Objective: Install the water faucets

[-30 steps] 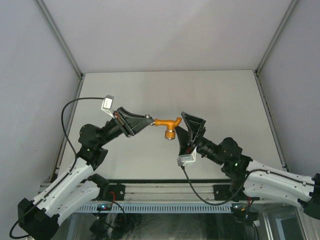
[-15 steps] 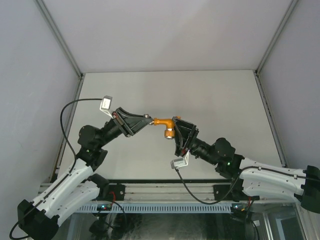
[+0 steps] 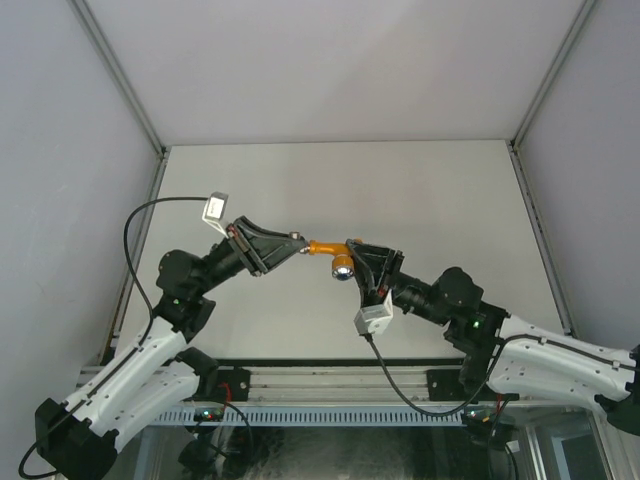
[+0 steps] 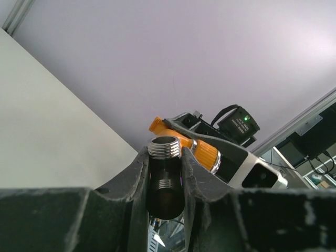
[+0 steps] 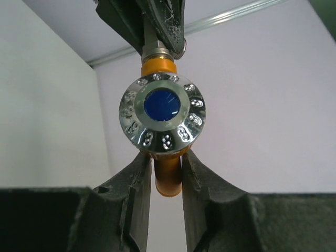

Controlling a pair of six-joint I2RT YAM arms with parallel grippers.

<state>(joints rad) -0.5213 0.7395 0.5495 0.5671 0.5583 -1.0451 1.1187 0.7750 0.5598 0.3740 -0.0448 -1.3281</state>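
"Water faucet (image 3: 326, 246) – where's it at?"

"Up off the counter (image 3: 450, 190), approx mid-width in the top view, strung btwn the two hands. Orange-yellow body, bent spout."

"And the left hand (image 3: 297, 241)?"

"Clamped shut on the grey pipe fitting (image 4: 164, 168), not on the faucet itself. Left wrist cam: fingers (image 4: 137, 178) press both sides of the fitting, threaded end poking out past the tips, orange body just behind it. Behind that, part of the right arm w/ a green light (image 4: 245, 118)."

"And the right hand (image 3: 353, 254)?"

"Closed on the faucet. Right wrist cam: both fingers touch the orange spout, one per side, w/ the round knob (image 5: 163, 113) just beyond the tips, blue centre facing the lens."

"Fitting vs faucet – joined?"

"Touching end to end; the orange collar sits right against the fitting at the left hand's tips. Threads engaged or not, can't tell."

"Knob in the top view?"

"Silvery disc on the near side of the body, beside the right hand's tips."

"Arms?"

"Both reach in from the near edge, left from the left, right from the right, tips nearly meeting at the faucet."
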